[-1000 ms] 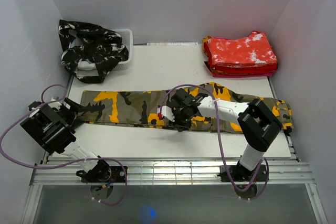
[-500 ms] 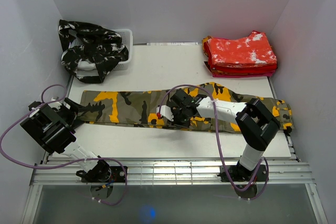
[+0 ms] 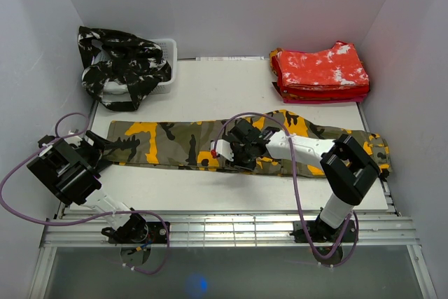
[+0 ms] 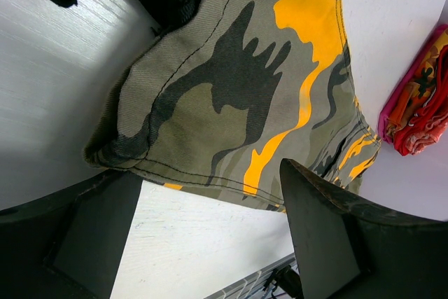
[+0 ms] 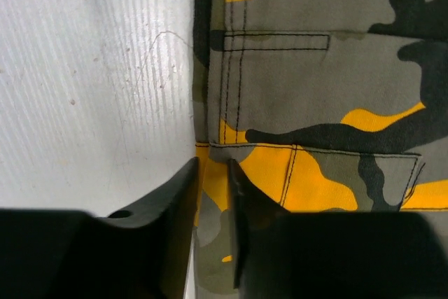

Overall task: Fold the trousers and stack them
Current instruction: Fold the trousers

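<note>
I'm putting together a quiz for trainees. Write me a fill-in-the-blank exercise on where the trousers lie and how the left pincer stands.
The folded red trousers lie at the table's far ____ corner.
The black-and-white trousers drape over a white basket at the far ____.
The left pincer stands ____ at one end of the olive trousers.
Missing words: right; left; open.

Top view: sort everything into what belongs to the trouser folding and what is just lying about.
Belongs to the job:
olive camouflage trousers
folded red-and-white trousers
black-and-white trousers
white basket

Just lying about:
purple cables
</note>
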`<state>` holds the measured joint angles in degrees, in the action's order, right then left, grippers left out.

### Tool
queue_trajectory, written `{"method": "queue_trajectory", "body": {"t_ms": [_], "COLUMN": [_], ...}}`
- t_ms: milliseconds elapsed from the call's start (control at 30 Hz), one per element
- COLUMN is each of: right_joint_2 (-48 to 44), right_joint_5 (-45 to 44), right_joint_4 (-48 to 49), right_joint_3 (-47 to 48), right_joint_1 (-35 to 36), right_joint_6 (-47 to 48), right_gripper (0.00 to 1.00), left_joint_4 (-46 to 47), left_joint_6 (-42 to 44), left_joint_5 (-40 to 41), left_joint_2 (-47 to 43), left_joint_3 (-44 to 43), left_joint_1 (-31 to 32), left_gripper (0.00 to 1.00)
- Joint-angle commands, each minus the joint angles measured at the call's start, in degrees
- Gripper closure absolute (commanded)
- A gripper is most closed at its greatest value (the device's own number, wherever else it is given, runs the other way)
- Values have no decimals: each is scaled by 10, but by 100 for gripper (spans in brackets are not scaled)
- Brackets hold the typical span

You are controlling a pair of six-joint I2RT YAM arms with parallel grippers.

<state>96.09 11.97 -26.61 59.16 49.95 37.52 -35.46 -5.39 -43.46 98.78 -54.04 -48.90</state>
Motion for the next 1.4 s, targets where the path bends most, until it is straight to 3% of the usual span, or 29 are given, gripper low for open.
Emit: {"method": "queue_trajectory", "body": {"t_ms": [0,100,467,533,567,700,1367], "right_joint_2": [-15,-1,23,20,19,12,-32], "right_joint_5": [-19,-21,-12,-12,-12,-13,-10], "right_joint_4": [22,21,12,13,14,10,-22], "right_joint_3": [-1,4,-3,-6,-7,-4,-27], "right_joint_1": [1,1,1,1,1,1,-1], "right_joint_6": [-7,-8,7,9,9,7,12], "right_gripper": [66,59,61,64,75,92,92], "left_joint_4": [-2,-3,-4,-2,-2,-2,0], "left_joint_6": [20,20,20,20,20,21,20], "left_joint_5": [53,54,56,55,54,56,72], "left_joint_2": [4,4,9,11,11,12,16], "left_joint_3": [16,17,10,10,10,8,7], "left_joint_1": [0,1,0,0,0,0,-1], "left_gripper": [9,9,9,9,9,9,9]}}
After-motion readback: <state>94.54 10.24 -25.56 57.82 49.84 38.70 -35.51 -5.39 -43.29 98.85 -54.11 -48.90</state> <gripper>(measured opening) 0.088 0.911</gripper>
